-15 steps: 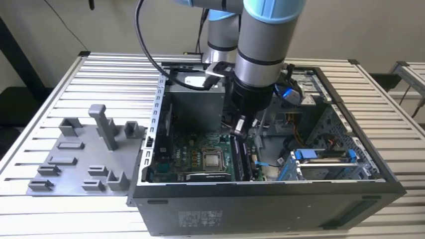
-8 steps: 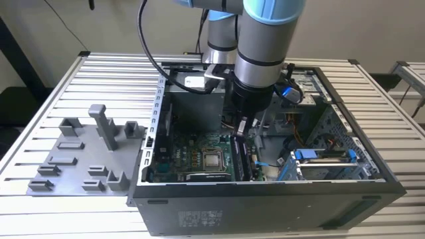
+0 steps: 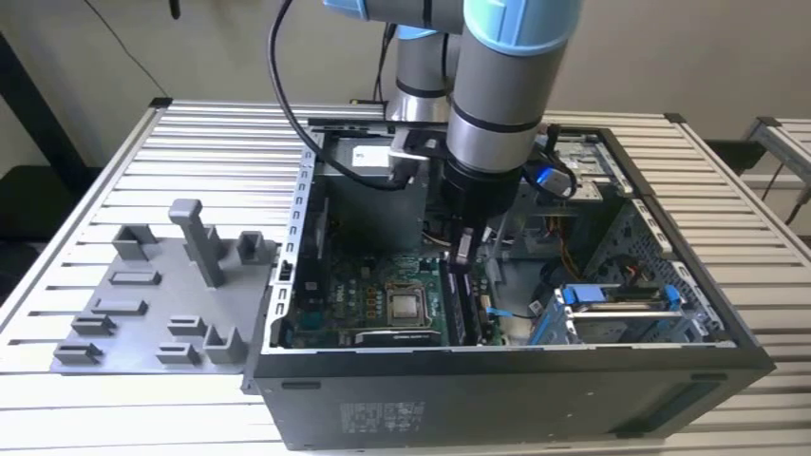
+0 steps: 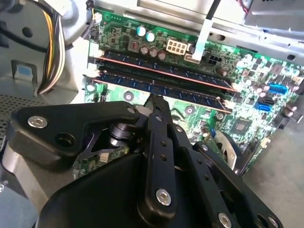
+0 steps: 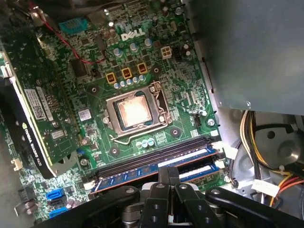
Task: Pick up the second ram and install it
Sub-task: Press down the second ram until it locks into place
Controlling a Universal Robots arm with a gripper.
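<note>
The second ram (image 4: 190, 95) is a long blue-green stick with dark chips. It lies in a motherboard slot beside another stick (image 4: 166, 71) in the slot next to it. My gripper (image 4: 156, 99) is down inside the open computer case (image 3: 507, 380), its fingers shut together, their tip at the top edge of the second ram near its middle. In the first wrist view the gripper (image 5: 168, 172) covers part of the second ram (image 5: 202, 171). In the exterior view the gripper (image 3: 461, 255) hangs over the slots, with the second ram (image 3: 457, 304) under it.
A grey holder plate (image 3: 140, 304) with upright blocks lies at the exterior view's left of the case. The processor socket (image 5: 135, 111), a graphics card (image 5: 33, 109), the grey power-supply box (image 5: 251, 52) and cable bundles (image 5: 256, 142) surround the slots. A blue-tabbed drive cage (image 3: 609, 299) sits on the exterior view's right.
</note>
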